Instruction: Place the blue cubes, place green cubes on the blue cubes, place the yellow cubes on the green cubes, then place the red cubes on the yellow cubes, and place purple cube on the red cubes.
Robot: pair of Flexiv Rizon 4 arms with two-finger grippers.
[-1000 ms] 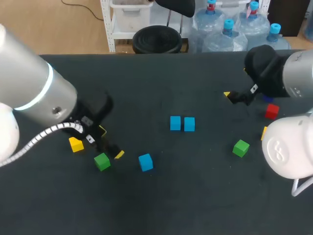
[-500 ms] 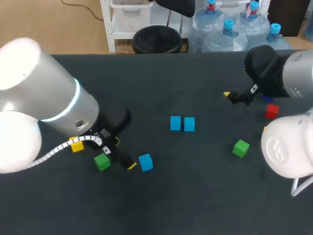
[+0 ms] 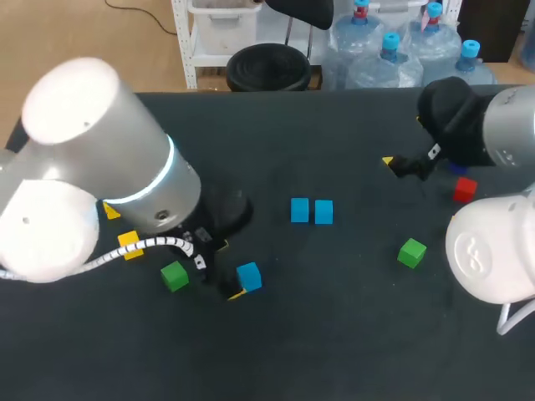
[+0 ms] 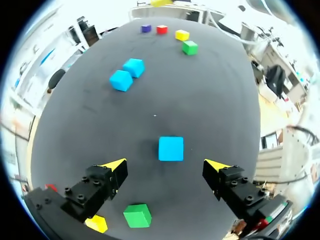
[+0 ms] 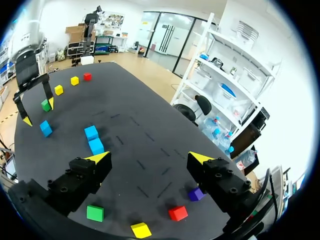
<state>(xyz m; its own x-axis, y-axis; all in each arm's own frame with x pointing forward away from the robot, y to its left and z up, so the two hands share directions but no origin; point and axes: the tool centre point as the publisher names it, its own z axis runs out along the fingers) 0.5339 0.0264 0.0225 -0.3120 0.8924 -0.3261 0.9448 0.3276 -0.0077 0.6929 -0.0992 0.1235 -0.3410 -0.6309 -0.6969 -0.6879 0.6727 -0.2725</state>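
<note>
Jaws spread and empty, the left gripper hangs just short of the lone blue cube on the table; the blue-cube step seems in hand, next needing a straddle and clench.

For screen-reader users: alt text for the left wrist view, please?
The left gripper, fingers open, hovers over a dark table with a single blue cube just ahead of the gap between them. A green cube and a yellow cube lie under it; two more blue cubes sit side by side farther ahead.
</note>
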